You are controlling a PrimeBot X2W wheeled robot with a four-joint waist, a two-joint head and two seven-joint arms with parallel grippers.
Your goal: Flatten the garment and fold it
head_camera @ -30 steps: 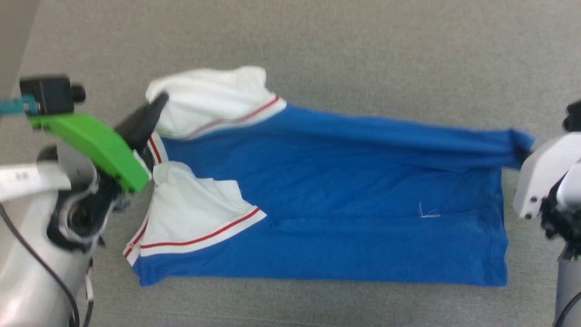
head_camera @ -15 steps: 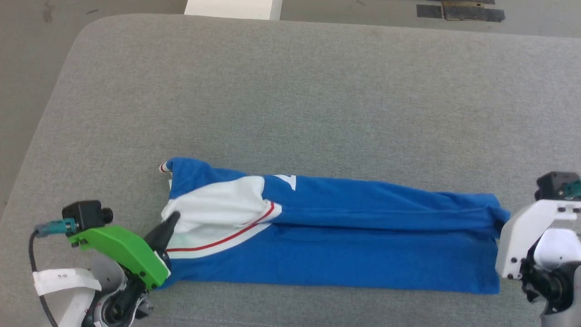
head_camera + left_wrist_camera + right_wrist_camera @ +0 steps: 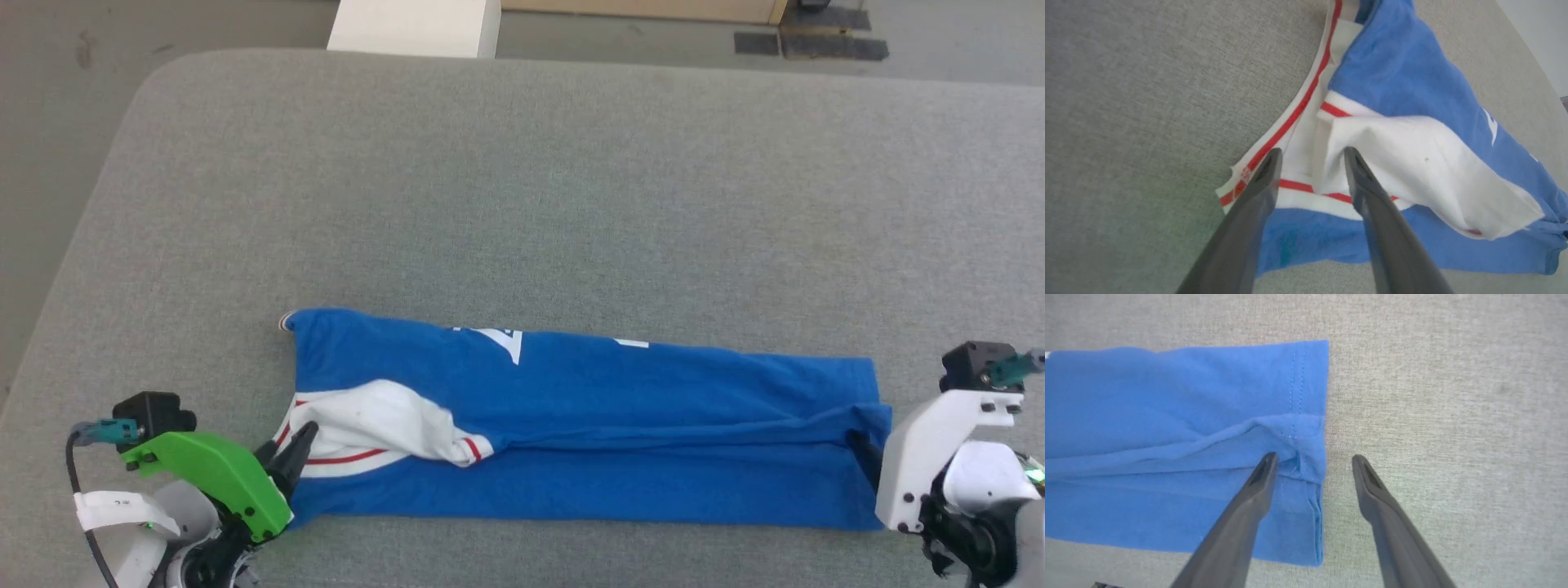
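The garment (image 3: 612, 425) lies on the grey table (image 3: 522, 180) as a long blue strip folded lengthwise, with bits of white print along its far edge. A crumpled white sleeve (image 3: 384, 425) with red stripe trim rests on its left end. My left gripper (image 3: 292, 445) is at that end and open. In the left wrist view its fingers (image 3: 1349, 163) stand apart over the striped neck trim (image 3: 1298, 110) and the white sleeve (image 3: 1412, 163). My right gripper (image 3: 1314, 457) is open at the right end, its fingers astride the folded hem corner (image 3: 1306, 445).
A white box (image 3: 412, 28) stands beyond the table's far edge, with a dark mat (image 3: 808, 45) on the floor to its right. The table's rounded far-left corner (image 3: 155, 73) drops to the floor. Bare grey table surface stretches behind the garment.
The head camera has tilted up. The garment's upper layer has come down toward me into a narrow strip, and both grippers, shut on its ends before, have opened and let go.
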